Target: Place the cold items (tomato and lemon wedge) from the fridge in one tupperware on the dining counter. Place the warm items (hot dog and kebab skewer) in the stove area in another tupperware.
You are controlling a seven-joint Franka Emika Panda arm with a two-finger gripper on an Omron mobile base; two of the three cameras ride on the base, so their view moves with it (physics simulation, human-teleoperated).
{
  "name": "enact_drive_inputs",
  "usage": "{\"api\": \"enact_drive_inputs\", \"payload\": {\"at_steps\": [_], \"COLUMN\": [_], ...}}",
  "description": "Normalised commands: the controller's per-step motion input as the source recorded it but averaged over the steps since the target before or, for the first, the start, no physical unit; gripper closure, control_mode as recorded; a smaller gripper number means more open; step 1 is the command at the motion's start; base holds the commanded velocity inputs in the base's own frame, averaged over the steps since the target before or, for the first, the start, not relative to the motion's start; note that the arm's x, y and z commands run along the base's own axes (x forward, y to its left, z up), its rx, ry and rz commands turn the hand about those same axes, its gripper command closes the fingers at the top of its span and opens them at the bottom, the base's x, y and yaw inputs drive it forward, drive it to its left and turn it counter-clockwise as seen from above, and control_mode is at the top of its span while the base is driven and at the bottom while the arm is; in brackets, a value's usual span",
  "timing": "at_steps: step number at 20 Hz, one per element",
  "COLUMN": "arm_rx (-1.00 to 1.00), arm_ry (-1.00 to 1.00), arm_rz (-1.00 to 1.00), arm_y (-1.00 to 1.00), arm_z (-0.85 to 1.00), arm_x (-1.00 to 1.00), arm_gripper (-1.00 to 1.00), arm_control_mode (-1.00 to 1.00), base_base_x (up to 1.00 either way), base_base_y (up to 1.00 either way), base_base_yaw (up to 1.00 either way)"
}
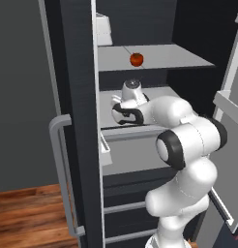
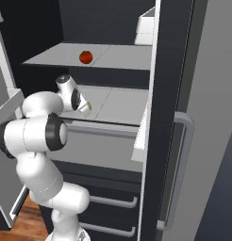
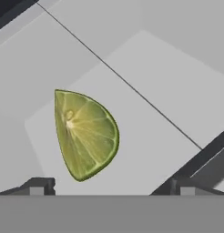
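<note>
Gripper [image 3: 111,186] wide open over lemon wedge [image 3: 85,134]

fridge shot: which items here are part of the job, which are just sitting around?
Part of the job:
- tomato, on the upper fridge shelf
- lemon wedge, on the shelf below, just ahead of the open gripper

Just there:
- white bin in the door, top right in the right base view

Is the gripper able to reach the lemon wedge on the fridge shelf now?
Probably yes. The gripper is open just above the lemon wedge, which lies alone on the shelf, nothing between them.
</note>
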Motion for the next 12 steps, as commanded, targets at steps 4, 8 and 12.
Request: {"api": "enact_drive_inputs", "payload": {"at_steps": [4,8,12], "arm_rx": [0.06,0.02,0.0], "arm_ry": [0.0,0.0,0.0], "arm_rz": [-0.05,-0.04,-0.05], "arm_y": [0.02,0.04,0.07], "arm_z": [-0.33,-0.21,-0.2], "arm_x": [0.4,0.41,0.4], "arm_gripper": [-1.0,-1.0,-1.0], "arm_control_mode": [-1.0,-1.0,-1.0], "base_base_x": [0.0,0.0,0.0], "base_base_y": [0.0,0.0,0.0], "base_base_yaw": [0.0,0.0,0.0]}}
